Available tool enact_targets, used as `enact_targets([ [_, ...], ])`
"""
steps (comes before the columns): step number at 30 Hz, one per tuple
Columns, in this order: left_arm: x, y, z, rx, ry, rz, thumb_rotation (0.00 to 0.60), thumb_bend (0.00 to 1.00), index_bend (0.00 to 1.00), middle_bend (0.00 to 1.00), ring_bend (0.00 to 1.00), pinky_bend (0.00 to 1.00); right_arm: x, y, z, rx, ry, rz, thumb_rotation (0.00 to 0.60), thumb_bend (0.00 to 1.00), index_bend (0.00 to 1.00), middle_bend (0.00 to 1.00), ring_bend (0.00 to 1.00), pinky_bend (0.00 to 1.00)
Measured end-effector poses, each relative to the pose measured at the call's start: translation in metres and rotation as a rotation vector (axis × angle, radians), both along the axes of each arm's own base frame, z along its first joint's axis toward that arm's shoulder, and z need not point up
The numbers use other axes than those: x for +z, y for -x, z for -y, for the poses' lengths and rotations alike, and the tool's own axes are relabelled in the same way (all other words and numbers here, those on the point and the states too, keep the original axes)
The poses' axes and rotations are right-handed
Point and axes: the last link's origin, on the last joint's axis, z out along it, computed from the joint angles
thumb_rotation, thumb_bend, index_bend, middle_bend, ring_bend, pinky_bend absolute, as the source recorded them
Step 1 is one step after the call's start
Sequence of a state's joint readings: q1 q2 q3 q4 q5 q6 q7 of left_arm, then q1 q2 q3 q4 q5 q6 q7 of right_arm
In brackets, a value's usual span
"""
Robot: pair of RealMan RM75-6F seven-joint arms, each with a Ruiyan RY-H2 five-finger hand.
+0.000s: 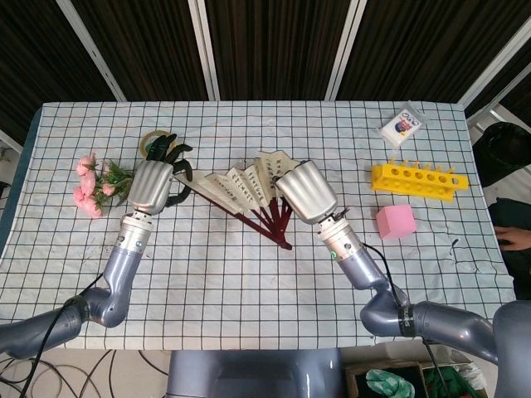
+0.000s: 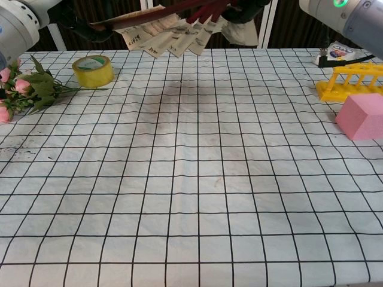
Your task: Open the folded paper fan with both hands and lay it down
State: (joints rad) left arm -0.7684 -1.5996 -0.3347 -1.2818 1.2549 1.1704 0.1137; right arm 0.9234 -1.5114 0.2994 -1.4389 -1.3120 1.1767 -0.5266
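Note:
The paper fan (image 1: 245, 189) is partly spread, cream leaves with dark red ribs, held up above the checked table. In the chest view the fan (image 2: 170, 37) hangs along the top edge, well clear of the cloth. My left hand (image 1: 152, 184) grips the fan's left outer rib, fingers curled around it. My right hand (image 1: 305, 192) holds the right side of the fan, its back toward the head camera and its fingers hidden. The ribs meet at a pivot (image 1: 284, 245) below the hands.
A yellow tape roll (image 1: 155, 143) and pink flowers (image 1: 94, 186) lie at the left. A yellow rack (image 1: 419, 180), a pink block (image 1: 394, 221) and a white packet (image 1: 401, 125) sit at the right. Checked cloth (image 2: 197, 179) covers the table.

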Motion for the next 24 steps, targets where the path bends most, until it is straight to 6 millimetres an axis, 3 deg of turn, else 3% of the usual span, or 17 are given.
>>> enact_targets([
  [15,0.023,0.016,0.009,0.019,-0.036,0.009,0.6,0.39,0.77,0.24,0.05,0.07,0.006,0.033,0.001,-0.098,0.084,-0.01,0.6,0.32,0.79,0.89,0.95,0.81],
  [24,0.018,0.032,0.017,0.051,-0.024,-0.001,0.6,0.39,0.77,0.24,0.05,0.07,0.008,0.07,-0.002,-0.141,0.135,-0.076,0.6,0.32,0.79,0.89,0.95,0.81],
])
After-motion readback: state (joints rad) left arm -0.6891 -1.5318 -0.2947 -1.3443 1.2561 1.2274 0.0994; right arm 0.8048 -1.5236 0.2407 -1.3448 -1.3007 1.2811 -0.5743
